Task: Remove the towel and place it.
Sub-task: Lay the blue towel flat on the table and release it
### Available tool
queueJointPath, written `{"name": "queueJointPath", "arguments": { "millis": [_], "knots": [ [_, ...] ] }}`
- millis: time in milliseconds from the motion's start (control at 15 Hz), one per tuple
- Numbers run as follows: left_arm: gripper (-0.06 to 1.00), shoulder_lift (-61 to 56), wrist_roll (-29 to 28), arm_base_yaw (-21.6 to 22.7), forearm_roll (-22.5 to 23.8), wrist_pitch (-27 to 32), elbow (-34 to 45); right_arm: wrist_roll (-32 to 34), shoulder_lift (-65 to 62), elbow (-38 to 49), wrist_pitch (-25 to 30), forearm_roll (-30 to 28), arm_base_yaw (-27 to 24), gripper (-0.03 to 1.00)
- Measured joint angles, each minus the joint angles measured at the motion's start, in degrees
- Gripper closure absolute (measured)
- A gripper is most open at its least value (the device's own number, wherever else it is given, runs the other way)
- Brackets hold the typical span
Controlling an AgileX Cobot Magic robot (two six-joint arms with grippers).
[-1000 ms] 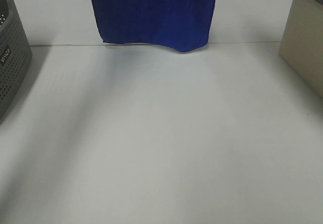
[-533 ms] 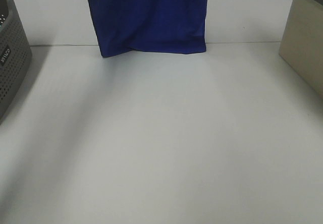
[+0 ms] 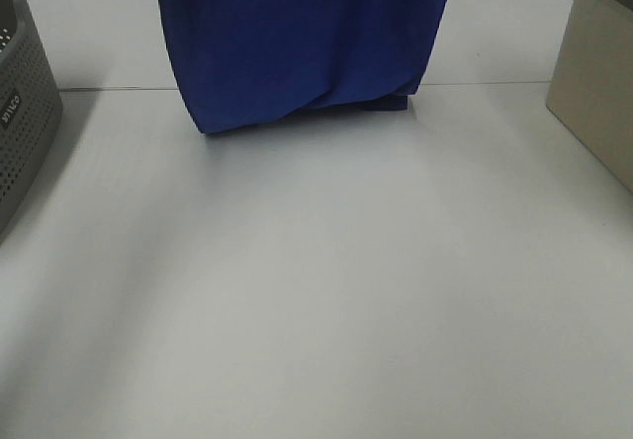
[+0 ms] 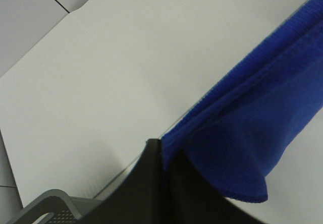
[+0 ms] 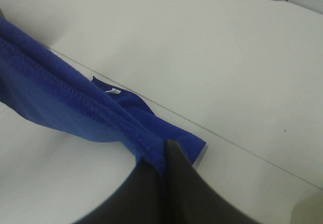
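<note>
The towel (image 3: 297,43) hung at the top centre of the high view, and over the last second it had come lower and spread wider. A second earlier its bottom edge hung free near the seam line of the bench (image 3: 316,291). Now that edge lay on the bench and had started to fold under itself, with a dark crease at the lower right of the cloth.

The left gripper (image 4: 161,156) was closed on one top corner and the right gripper (image 5: 164,156) was clamped on the other, so the cloth stretched between them.

The towel seemed to be off its hanger and in the laying-down stage. It stood well apart from the grey basket (image 3: 20,113) at the left edge and the beige box (image 3: 598,73) at the right.
</note>
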Motion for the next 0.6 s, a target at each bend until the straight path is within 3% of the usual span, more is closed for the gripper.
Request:
{"name": "queueJointPath", "arguments": {
  "millis": [267,333,600],
  "knots": [
    [0.94,-1.83,-2.86,0.00,-1.72,0.29,4.53,0.23,-0.34,0.92,1.09,-0.11,0.00,0.95],
    [0.94,-6.47,-3.78,0.00,-2.29,0.17,14.73,0.69,-1.83,4.24,1.20,0.86,0.06,0.95],
    [0.94,-19.71,-4.30,-0.40,-4.41,-0.63,32.49,1.60,-12.26,21.20,1.15,3.84,0.46,0.95]
  ]
}}
